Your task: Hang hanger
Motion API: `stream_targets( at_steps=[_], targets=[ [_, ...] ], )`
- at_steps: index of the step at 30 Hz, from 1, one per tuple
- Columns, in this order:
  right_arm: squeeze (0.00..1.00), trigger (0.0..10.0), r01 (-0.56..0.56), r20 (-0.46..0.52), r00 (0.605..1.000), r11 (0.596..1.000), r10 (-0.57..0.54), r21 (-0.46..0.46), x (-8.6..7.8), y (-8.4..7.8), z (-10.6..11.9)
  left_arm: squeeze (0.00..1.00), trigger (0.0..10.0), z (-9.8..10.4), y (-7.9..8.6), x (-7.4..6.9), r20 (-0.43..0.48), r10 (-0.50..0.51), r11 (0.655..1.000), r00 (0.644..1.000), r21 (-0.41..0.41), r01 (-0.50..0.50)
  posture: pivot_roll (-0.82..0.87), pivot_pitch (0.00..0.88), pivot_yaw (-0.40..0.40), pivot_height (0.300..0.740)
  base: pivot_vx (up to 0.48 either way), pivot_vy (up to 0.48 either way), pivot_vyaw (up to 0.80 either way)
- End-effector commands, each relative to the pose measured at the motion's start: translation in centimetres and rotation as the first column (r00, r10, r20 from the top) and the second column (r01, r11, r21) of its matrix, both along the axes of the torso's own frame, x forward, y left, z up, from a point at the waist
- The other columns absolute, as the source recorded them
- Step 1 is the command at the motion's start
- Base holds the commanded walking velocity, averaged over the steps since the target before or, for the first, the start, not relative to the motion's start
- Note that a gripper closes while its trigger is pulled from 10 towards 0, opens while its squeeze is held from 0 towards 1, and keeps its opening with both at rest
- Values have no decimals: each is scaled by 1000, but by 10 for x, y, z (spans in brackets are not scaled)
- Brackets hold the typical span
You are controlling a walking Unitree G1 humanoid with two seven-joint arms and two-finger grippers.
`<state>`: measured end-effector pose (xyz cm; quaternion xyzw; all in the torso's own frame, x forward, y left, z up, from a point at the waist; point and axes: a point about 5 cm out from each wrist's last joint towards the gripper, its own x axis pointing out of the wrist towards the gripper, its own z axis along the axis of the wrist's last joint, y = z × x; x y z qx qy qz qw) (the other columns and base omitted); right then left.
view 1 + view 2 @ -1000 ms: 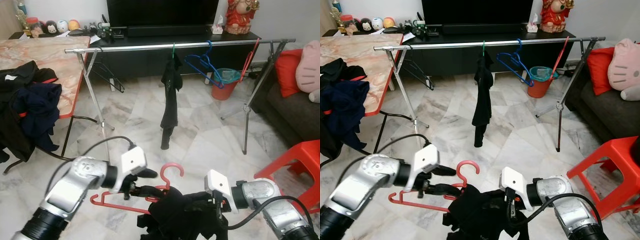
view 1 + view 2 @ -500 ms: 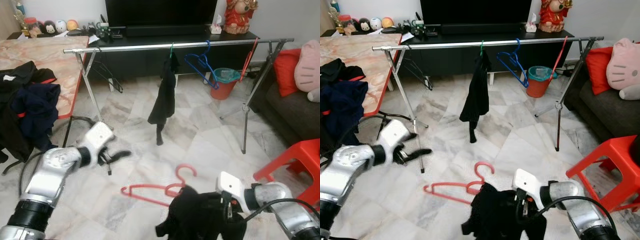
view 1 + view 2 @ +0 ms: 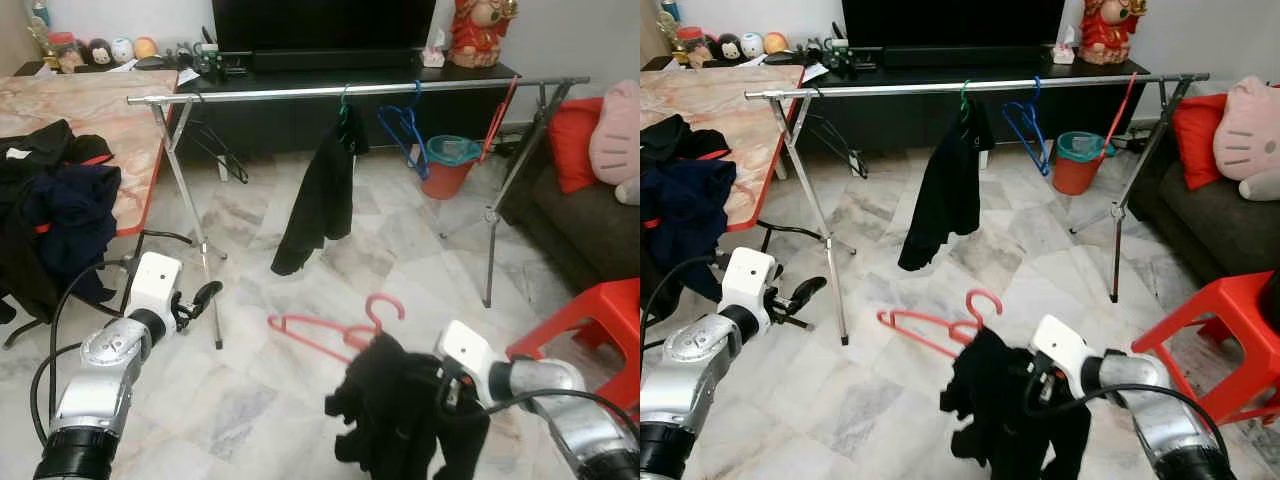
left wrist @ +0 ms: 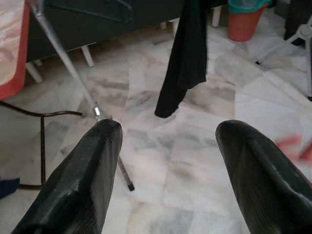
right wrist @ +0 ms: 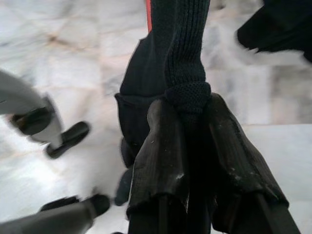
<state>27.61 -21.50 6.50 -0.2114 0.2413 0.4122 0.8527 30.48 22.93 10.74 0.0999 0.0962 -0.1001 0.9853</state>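
A red hanger (image 3: 330, 335) carries a black garment (image 3: 395, 420) over the floor in front of me, its hook pointing up. My right gripper (image 3: 440, 388) is shut on that garment; in the right wrist view the fingers (image 5: 161, 141) pinch the knitted cloth (image 5: 187, 58). My left gripper (image 3: 205, 293) is off to the left near the rack's leg, open and empty, as the left wrist view's spread fingers (image 4: 92, 161) show. The metal rail (image 3: 300, 93) stretches across ahead. On it hang a black garment on a green hanger (image 3: 320, 200), a blue hanger (image 3: 405, 125) and a red hanger (image 3: 498, 118).
A marble-topped table (image 3: 110, 110) with a pile of dark clothes (image 3: 50, 210) stands at the left. A red plastic stool (image 3: 590, 320) and a dark sofa (image 3: 580, 225) are at the right. An orange bucket (image 3: 450, 165) sits behind the rack.
My left gripper has let go of the red hanger and drawn back to the left. The right gripper has moved the garment and hanger. The black garment on the rail has swung leftward.
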Motion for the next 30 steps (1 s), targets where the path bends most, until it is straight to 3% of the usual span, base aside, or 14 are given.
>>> stream_targets(
  at_steps=[1, 8, 13, 18, 22, 26, 30],
  targets=[
    [0, 0, 15, 112, 994, 1000, -15, 2, 13, 2, 21, 0, 10000, -12, 5, -6, -34, 33, 999, 999, -10, -33, -105, 0, -34, 740, 0, 0, 0],
    [0, 0, -15, 227, 974, 999, 6, 37, 31, 10, 54, 0, 10000, -47, 4, -19, -162, 40, 999, 986, -23, -44, -110, 0, -34, 740, 0, 0, 0],
    [0, 0, -112, 229, 969, 991, 94, 70, 34, 22, 65, 0, 10000, -55, -7, -19, -187, -56, 998, 981, -34, 50, -108, 0, -39, 740, 0, 0, 0],
    [0, 0, -212, 208, 957, 977, 202, 29, 40, 31, 68, 0, 10000, -65, -22, -23, -245, -250, 968, 937, -38, 248, -99, 0, -53, 740, 0, 0, 0],
    [0, 0, -264, 207, 945, 964, 252, 35, 45, 38, 76, 0, 10000, -64, -25, -22, -237, -300, 954, 924, -100, 284, -97, 0, -60, 740, 0, 0, 0],
    [0, 0, -360, 240, 911, 931, 336, 61, 52, 54, 93, 0, 10000, -72, -32, -28, -285, -379, 925, 880, -128, 357, -93, 0, -65, 740, 0, 0, 0],
    [0, 0, -396, 256, 893, 916, 370, 58, 56, 63, 101, 0, 10000, -81, -32, -33, -303, -382, 924, 873, -152, 351, -95, 0, -68, 740, 0, 0, 0]
  ],
)
